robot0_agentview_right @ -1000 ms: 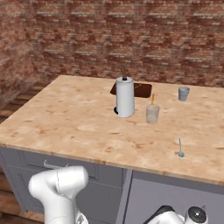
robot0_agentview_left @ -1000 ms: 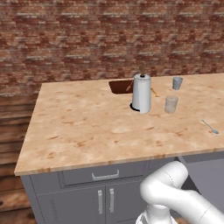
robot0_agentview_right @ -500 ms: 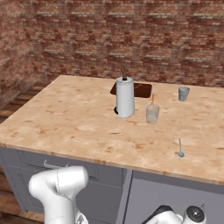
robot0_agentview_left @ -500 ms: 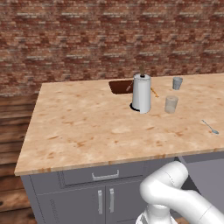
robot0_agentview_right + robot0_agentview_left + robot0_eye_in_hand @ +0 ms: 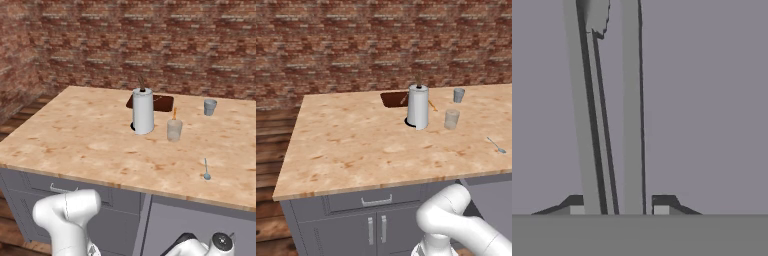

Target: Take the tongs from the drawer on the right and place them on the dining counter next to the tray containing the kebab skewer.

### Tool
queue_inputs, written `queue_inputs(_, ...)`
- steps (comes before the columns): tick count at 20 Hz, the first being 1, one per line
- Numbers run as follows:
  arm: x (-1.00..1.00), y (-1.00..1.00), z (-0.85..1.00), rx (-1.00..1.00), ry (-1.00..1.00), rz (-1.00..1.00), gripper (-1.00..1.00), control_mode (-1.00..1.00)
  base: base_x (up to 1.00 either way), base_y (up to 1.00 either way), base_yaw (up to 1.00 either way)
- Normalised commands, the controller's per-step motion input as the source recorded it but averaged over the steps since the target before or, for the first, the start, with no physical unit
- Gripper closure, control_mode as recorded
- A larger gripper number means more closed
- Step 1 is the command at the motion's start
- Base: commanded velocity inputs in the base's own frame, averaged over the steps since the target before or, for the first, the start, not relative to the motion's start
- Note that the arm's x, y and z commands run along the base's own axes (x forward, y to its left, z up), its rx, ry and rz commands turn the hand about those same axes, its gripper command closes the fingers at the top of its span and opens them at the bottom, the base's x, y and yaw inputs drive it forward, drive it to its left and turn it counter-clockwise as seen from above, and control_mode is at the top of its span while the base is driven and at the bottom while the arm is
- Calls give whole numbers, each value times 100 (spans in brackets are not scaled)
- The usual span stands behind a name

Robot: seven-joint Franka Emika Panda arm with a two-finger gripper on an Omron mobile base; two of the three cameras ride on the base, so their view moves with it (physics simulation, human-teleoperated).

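Claw (image 5: 617, 205) clamped on one tongs (image 5: 607, 110) | counter (image 5: 356, 145): one tray (image 5: 393, 99), two cups (image 5: 452, 119), one spoon (image 5: 496, 145)

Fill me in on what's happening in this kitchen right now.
The robot arm is reaching down into the grey drawer, and in the hand view its gripper has shut on the tongs, whose two long arms run between the fingertips. Up on the dining counter, the dark tray sits behind the paper-towel roll, waiting for the tongs to be set beside it. Two cups and a spoon also lie on the counter.
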Motion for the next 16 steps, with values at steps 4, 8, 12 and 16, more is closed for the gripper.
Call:
queue_inputs(4,0,0,-26,0,0,4,100,-100,0,0,0)
queue_inputs(8,-1,5,-2,0,2,1,100,-100,0,0,0)
queue_inputs(12,-13,22,12,0,8,0,100,-100,0,0,0)
queue_inputs(16,-15,17,33,0,5,0,100,-100,0,0,0)
